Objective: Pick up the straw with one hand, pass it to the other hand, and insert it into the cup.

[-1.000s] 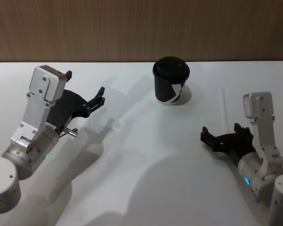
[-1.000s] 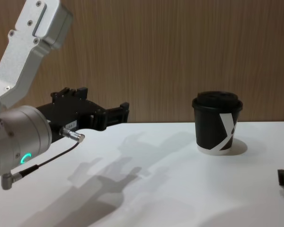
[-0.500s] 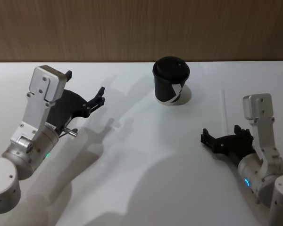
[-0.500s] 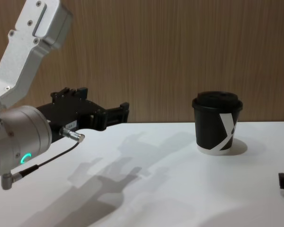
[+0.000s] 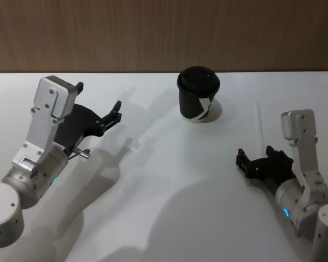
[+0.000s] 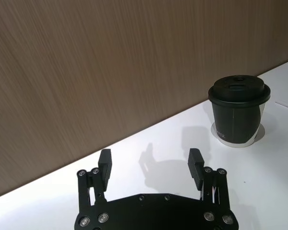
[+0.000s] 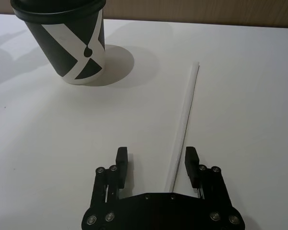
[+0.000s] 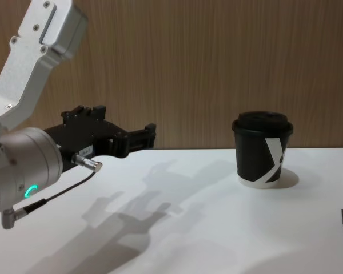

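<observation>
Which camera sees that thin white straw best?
The right wrist view: the thin white plastic straw lies along the white table, its near end between the open fingers of the right gripper. The head view shows it as a faint line right of the black paper cup.

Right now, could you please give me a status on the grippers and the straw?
Straw flat on table, right of cup. Right gripper open, straddling its near end, not gripping. Left gripper open, raised at left. Nothing in the way.
</observation>
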